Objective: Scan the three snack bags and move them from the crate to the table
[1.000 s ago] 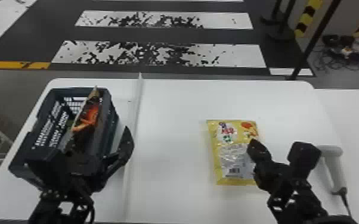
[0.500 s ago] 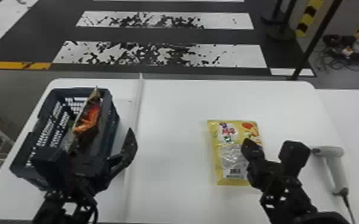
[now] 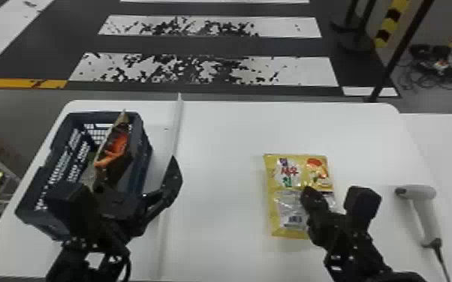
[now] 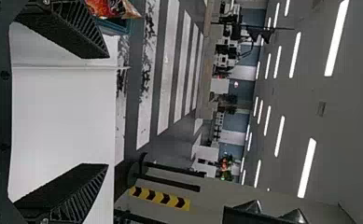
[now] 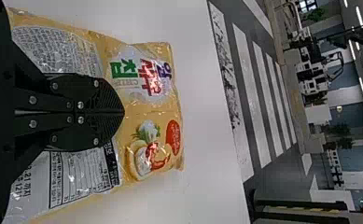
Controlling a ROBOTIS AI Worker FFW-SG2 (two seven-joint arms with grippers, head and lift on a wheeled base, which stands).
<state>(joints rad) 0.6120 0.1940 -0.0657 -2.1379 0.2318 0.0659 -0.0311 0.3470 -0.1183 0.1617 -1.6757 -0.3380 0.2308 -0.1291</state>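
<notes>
White tabletop (image 3: 221, 146) runs under the whole job, split by a pale raised strip (image 3: 177, 129) that seems meant to keep the unpacking side from the scanning side. Nearest, the left gripper (image 4: 107, 110) has its fingers spread wide with nothing between them, beside the crate, a sensible readiness for the next bag. The right gripper (image 5: 123, 112) has its two fingers together, empty, over the yellow snack bag (image 3: 274, 198); whether they touch it I cannot tell. That bag lies flat on the table, its barcode (image 3: 295, 219) facing up, which would suit a reading from above; whether it has been scanned is not shown. To its right, the scanner (image 3: 426, 210) rests on the table with its cable (image 3: 442, 262) trailing toward the near edge, placed, I judge, for the right arm to pick up. Over on the left, the crate (image 3: 144, 165) holds an orange-and-brown snack bag (image 3: 114, 153) standing on edge, its top above the rim, handy for a pinch. Something greenish beside it may be another bag, mostly hidden. Farthest off, white stripes (image 3: 293, 69) cross the dark floor.
</notes>
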